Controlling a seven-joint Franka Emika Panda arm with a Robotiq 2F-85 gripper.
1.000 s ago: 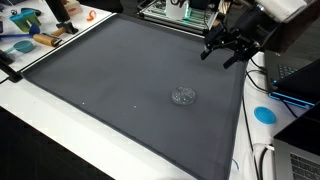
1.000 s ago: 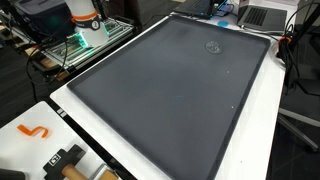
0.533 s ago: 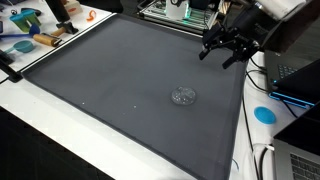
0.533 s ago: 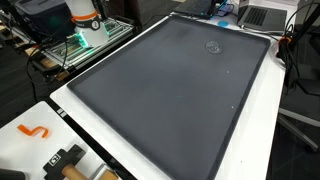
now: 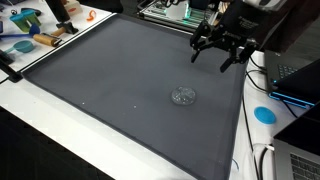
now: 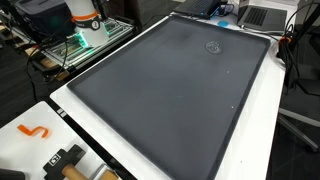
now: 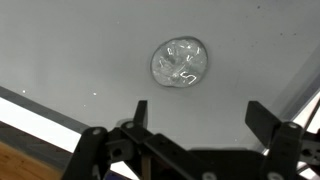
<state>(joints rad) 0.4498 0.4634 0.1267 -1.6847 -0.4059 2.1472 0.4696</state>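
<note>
Wide grey mat (image 5: 110, 80) open to approach, small clear disc (image 5: 183, 96) lying flat, tools (image 5: 24, 44) off one corner

The clear round object (image 7: 181, 62) of unclear kind; hand (image 7: 198, 106) partly beyond wrist view's lower edge.

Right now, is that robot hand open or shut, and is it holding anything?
Hand: open, holding nothing; it hangs over the grey mat, apart from the clear round object.
</note>
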